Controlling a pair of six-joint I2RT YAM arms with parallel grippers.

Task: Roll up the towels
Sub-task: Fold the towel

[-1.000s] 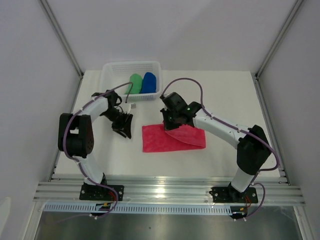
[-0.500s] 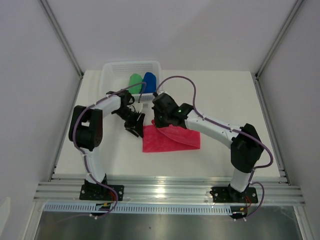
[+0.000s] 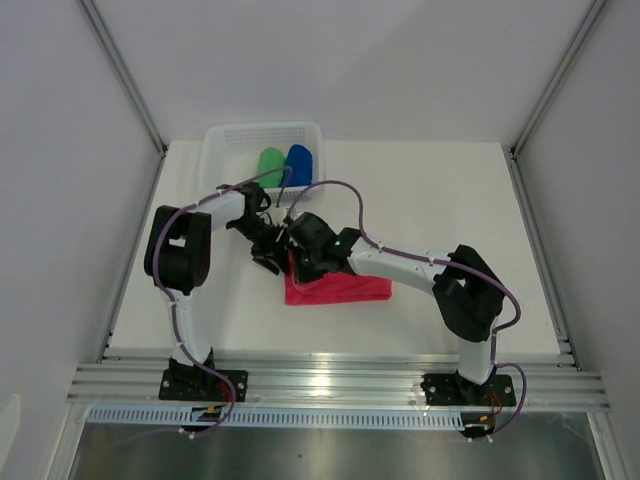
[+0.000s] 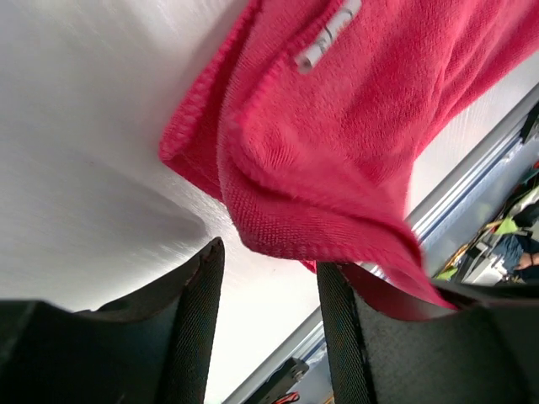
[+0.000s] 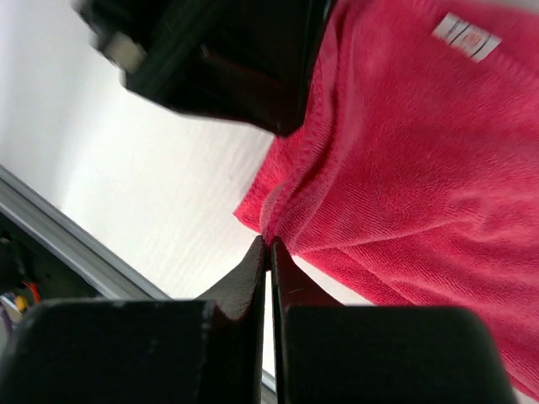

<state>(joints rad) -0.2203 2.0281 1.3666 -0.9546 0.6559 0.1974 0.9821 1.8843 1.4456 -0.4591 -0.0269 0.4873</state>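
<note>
Our left arm [image 3: 180, 255] & right arm [image 3: 400, 265]: white links, black joints, purple cables [image 3: 335, 183]; black bases [image 3: 200, 383] on the alu rail [image 3: 330, 380]. Green LED [image 3: 341, 238] on the right one, beyond rail. Fingers [image 4: 189, 337] matte black.

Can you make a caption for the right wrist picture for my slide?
Right gripper pinching the edge of the pink-red towel on the white table.

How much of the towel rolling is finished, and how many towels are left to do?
Two look done: the green towel and blue towel sit bundled in the basket. In hand: the right gripper is shut on an edge of the pink-red towel, which lies part folded over on the table, with the open left gripper at its left edge. Left: rolling that one up.
</note>
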